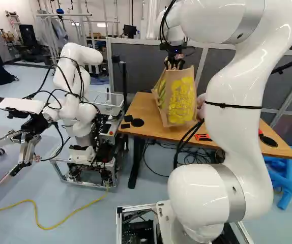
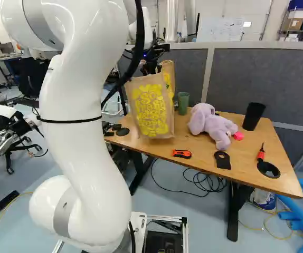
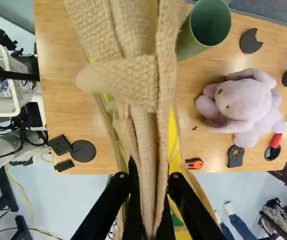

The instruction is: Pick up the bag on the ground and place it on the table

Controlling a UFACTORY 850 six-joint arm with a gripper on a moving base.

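Tan burlap bag (image 2: 152, 110) — upright, long axis near vertical — top end in the pincer's grasp (image 1: 174, 65).

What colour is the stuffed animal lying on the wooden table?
The plush stuffed animal is pale purple, seen best in the right base view.

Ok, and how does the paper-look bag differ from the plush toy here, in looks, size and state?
The bag is tan with yellow print; the plush toy is plain pale purple. The bag is tall and boxy, the plush toy smaller, rounded and low. The bag's top is pinched in the gripper, while the plush toy lies ungripped on the table. Only the plush toy is within the tabletop's edges in the wrist view's background.
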